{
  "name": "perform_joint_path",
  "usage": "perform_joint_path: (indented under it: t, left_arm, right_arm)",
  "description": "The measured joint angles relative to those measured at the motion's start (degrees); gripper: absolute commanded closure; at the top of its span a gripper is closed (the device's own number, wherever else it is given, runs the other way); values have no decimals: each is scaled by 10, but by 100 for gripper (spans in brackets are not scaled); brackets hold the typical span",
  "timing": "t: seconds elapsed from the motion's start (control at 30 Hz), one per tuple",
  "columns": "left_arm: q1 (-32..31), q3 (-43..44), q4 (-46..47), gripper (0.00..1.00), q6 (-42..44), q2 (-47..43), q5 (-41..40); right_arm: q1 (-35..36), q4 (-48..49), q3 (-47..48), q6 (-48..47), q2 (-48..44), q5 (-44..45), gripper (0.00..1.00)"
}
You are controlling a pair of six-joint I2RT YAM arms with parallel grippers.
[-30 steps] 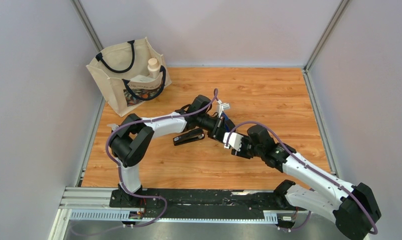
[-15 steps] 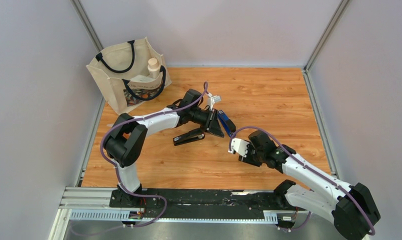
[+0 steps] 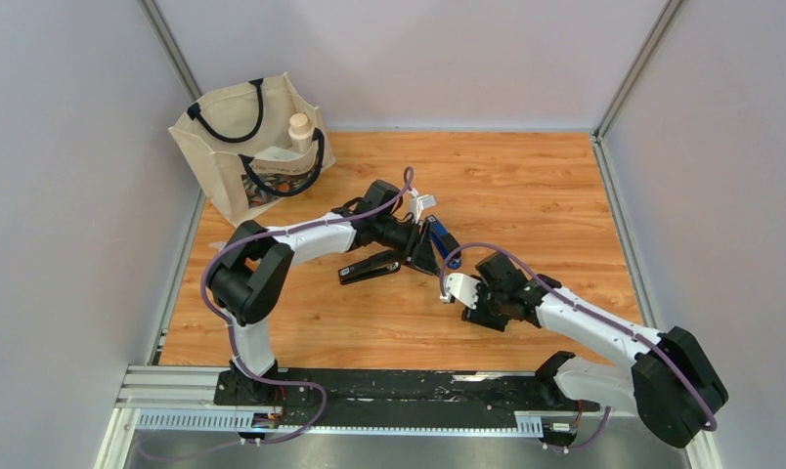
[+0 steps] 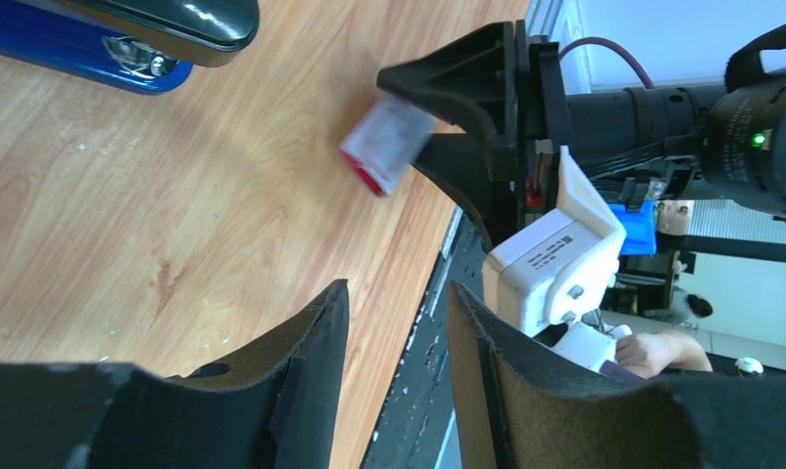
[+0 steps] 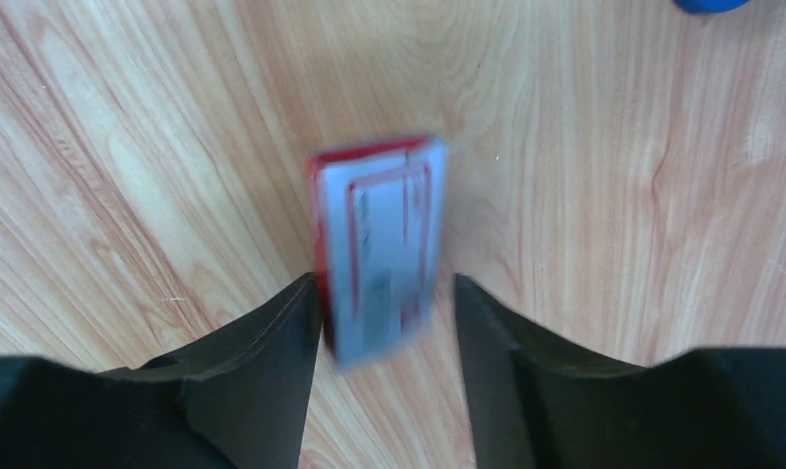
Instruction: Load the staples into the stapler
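With left gripper (image 4: 394,293) spread and empty just beside the blue stapler (image 4: 47,51), and right gripper (image 5: 384,285) parted slightly wider than the blurred staples (image 5: 379,244) between its fingers, probably to set them loose close by for loading.

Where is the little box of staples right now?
In the right wrist view the box of staples sits between the right gripper fingers, blurred, over the wooden table, near the blue stapler.
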Motion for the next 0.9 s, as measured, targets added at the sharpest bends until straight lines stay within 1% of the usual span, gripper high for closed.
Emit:
perform_joint_path:
  t: [0.03,0.13,0.2,0.33,0.4,0.57,0.63,0.73,0.8,0.9]
  left_arm:
    - [0,0,-2,46,2,0,-1]
    - [1,0,-10,41,9,0,-7]
    - [2,0,-15,37,14,0,-10]
    - [1,2,-25,36,23,0,-18]
    - [-1,12,-44,36,37,0,-28]
    - [-26,68,-105,35,83,0,-64]
    - [-44,94,-131,35,105,2,-81]
    - [-71,135,-172,35,139,14,-106]
    - [-84,155,-191,35,156,26,-116]
    - [-95,160,-214,35,172,37,-122]
  right_arm:
    - [1,2,2,0,0,-2,32]
    - [2,4,3,-2,-2,-2,11]
    - [2,5,3,-3,-12,-1,5]
    - [-3,0,2,-3,-61,-1,2]
    - [-22,-2,2,-3,-95,-9,0]
    - [-133,-5,2,-5,-180,-45,2]
    - [-161,-5,2,-5,-189,-51,4]
    - [-184,-7,-5,-7,-189,-64,8]
    - [-193,-15,-12,-9,-191,-71,10]
    - [-196,-36,-15,-22,-192,-87,11]
